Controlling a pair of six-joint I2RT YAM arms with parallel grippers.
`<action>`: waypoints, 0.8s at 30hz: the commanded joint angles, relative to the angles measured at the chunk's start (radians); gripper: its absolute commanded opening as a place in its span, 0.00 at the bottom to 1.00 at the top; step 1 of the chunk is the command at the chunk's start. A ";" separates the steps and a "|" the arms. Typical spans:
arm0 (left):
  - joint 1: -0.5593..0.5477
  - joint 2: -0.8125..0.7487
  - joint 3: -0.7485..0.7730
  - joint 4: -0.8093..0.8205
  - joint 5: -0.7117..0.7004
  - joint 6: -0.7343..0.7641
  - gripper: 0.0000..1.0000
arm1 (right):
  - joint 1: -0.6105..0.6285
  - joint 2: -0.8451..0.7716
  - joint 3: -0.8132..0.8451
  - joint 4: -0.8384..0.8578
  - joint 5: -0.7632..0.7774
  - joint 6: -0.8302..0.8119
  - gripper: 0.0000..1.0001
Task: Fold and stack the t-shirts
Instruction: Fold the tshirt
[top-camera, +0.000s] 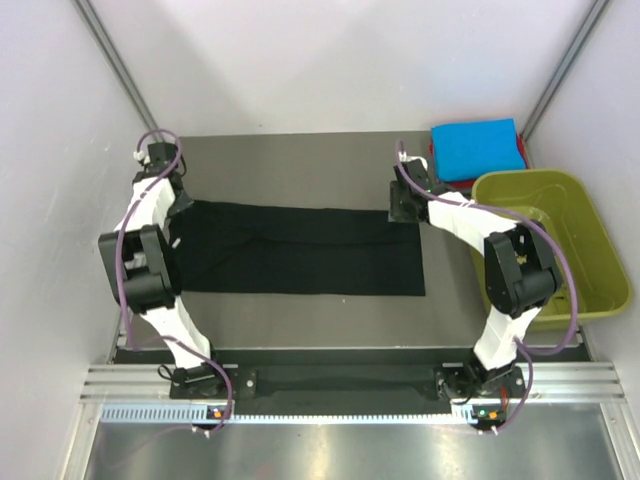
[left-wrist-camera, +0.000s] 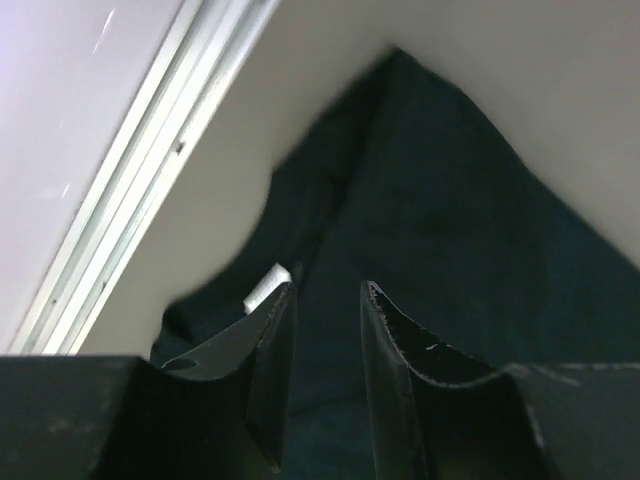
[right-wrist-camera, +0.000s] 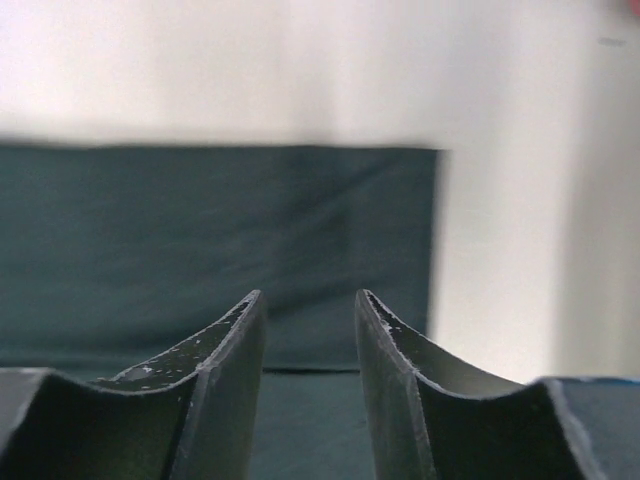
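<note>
Black, soft cotton-like cloth is what matters here: the large black t-shirt (top-camera: 300, 250) lies flat across the middle of the grey surface (top-camera: 300, 160) as a long folded band, its collar end to the left and its straight hem end to the right. I judge it light, limp and easily creased; it will sag and drag if lifted by one point, so pinching the two corners of one edge at once should keep the fold square.

The left claw (left-wrist-camera: 328, 300) hangs over the collar end with its fingers apart and nothing between them. The right claw (right-wrist-camera: 310, 305) hangs over the far right corner, fingers likewise apart and empty.

A bright blue folded t-shirt (top-camera: 477, 148) sits on a red folded t-shirt (top-camera: 448, 183) at the far right corner, beside the olive-green plastic basket (top-camera: 600, 270).

A small white neck tag (left-wrist-camera: 266, 286) shows inside the collar, too blurred to read. No other writing is visible.
</note>
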 joint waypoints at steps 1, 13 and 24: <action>-0.047 -0.110 -0.113 -0.002 -0.038 0.043 0.38 | 0.042 -0.041 0.031 0.040 -0.102 -0.023 0.43; -0.050 -0.156 -0.254 0.071 0.508 0.071 0.35 | 0.243 0.004 0.145 0.115 -0.302 -0.062 0.47; -0.106 -0.089 -0.320 0.112 0.568 0.043 0.33 | 0.271 0.039 0.148 0.088 -0.271 -0.065 0.47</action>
